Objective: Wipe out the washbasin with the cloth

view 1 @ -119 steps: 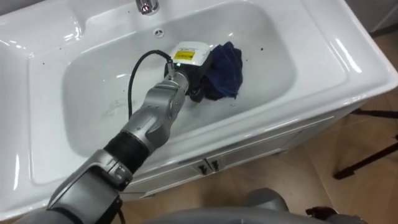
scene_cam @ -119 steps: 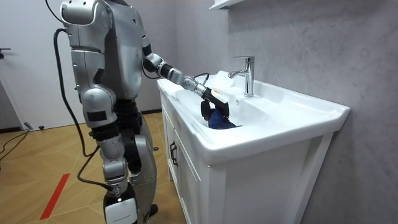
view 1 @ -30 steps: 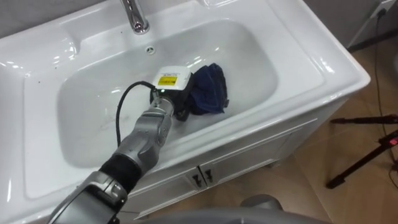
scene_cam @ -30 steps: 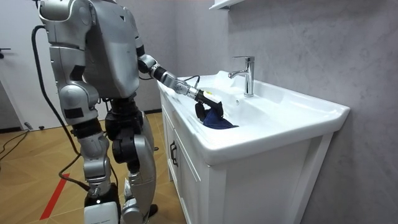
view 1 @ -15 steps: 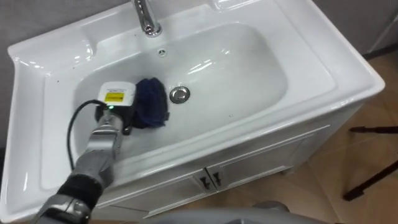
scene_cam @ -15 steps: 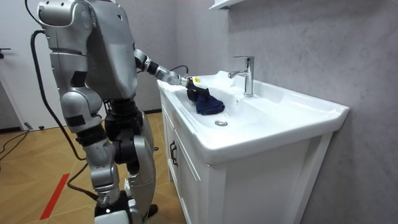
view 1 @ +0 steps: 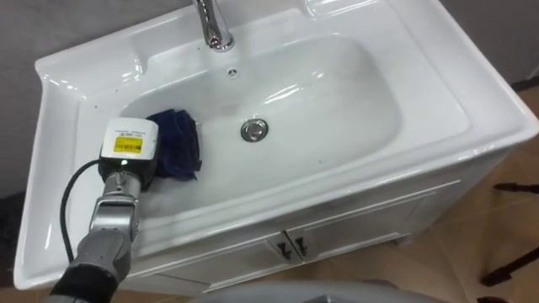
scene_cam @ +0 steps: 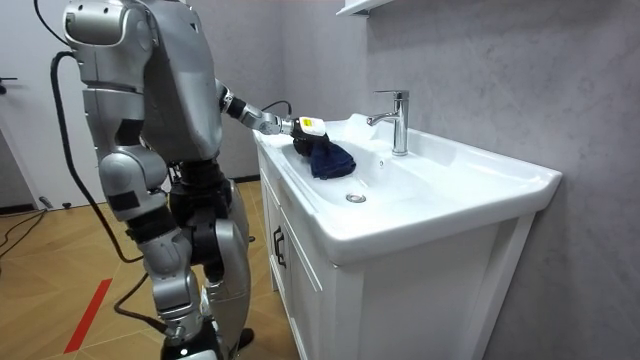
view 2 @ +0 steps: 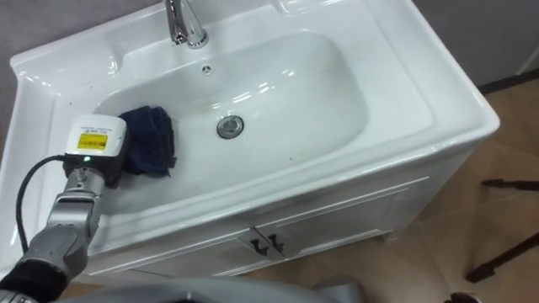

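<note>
A dark blue cloth [view 1: 177,143] lies bunched against the left inner wall of the white basin [view 1: 472,93]. My left hand [view 1: 126,168] comes in from the lower left and is shut on the cloth's left edge, pressing it to the basin wall. In the room view the same hand [scene_cam: 303,132] grips the cloth [scene_cam: 331,159] at the basin's far end, with the arm stretched out from the shoulder. My right hand [scene_cam: 150,226] hangs beside my hip. I stand at the front of the washstand, leaning slightly toward it.
The chrome tap [view 1: 215,25] rises at the basin's back rim, with a small overflow hole [view 1: 233,73] below it. The metal drain [view 1: 254,129] lies uncovered in the basin's middle. Cabinet doors with small handles [view 1: 295,246] are under the front edge. Wooden floor lies to the right.
My left hand has dragged the cloth from right of the basin's middle across to its left end, uncovering the drain. The eye view has shifted with my body.
</note>
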Robot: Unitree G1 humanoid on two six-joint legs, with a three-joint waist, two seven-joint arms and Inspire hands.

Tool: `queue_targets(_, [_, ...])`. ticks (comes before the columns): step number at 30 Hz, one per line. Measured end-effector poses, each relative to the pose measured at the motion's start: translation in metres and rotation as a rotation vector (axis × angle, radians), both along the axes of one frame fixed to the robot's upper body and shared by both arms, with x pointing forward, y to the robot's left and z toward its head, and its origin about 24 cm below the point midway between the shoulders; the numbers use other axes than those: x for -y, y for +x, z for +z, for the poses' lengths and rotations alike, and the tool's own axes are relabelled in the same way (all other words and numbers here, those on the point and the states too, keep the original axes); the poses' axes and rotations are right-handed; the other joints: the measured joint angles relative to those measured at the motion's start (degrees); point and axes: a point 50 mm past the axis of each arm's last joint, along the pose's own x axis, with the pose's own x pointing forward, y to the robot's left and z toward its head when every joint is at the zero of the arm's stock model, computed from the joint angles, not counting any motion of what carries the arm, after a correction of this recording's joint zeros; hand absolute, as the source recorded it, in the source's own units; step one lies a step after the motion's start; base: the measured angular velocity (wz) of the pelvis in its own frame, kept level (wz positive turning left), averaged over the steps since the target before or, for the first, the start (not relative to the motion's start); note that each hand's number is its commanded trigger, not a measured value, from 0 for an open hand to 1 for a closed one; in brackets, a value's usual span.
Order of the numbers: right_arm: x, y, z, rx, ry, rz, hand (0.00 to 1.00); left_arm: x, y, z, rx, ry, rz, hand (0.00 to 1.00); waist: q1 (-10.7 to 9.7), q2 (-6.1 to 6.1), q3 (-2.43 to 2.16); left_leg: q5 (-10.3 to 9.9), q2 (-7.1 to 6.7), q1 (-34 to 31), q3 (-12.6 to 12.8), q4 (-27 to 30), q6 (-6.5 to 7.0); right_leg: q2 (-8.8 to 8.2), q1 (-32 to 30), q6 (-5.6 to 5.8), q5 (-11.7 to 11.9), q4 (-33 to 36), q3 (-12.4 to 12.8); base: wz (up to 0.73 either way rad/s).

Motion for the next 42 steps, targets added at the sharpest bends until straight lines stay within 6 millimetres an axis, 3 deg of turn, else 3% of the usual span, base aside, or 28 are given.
queue_targets(3, [0.0,0.003,0.001,0.02,-0.009,0.0,0.0,-0.002,-0.004,0.002,0.02,-0.012,0.014,1.0,-0.03,-0.08,0.04,0.03,0.0,0.01,-0.53,-0.01,-0.05,0.04,0.25,-0.13,-0.08,-0.01,-0.41,0.07])
queue_targets(10, [-0.005,0.006,-0.001,0.022,0.006,0.029,0.0,0.0,0.001,0.005,0.034,-0.006,0.002,1.0,-0.02,-1.58,0.46,0.17,0.03,0.18,-1.11,-0.01,-0.26,0.22,0.91,-0.28,-0.2,-0.25,-0.77,0.07])
queue_targets(17, [-0.024,0.016,-0.009,0.041,0.061,0.075,0.0,0.009,0.012,0.011,0.019,-0.051,-0.003,1.0,-0.85,-3.1,1.26,0.2,-0.1,0.07,-2.21,-0.03,-0.31,0.12,1.42,-0.21,-0.24,-0.71,-1.77,0.08])
queue_targets(25, [-0.031,0.01,-0.012,0.013,0.08,0.097,0.0,0.026,0.02,0.008,-0.033,-0.097,0.007,1.0,-3.41,-3.48,1.33,0.19,-0.32,-1.25,-2.97,0.4,-0.3,-0.03,1.02,-0.1,-0.22,-0.95,-2.8,0.08])
queue_targets(42, [-0.04,0.01,-0.017,-0.062,0.113,0.176,0.0,0.101,0.054,0.016,-0.17,-0.244,-0.111,1.0,-8.52,-3.18,1.57,0.2,-0.81,-1.79,-3.76,0.25,-0.29,-0.48,0.97,0.14,-0.22,-1.0,-3.71,0.03])
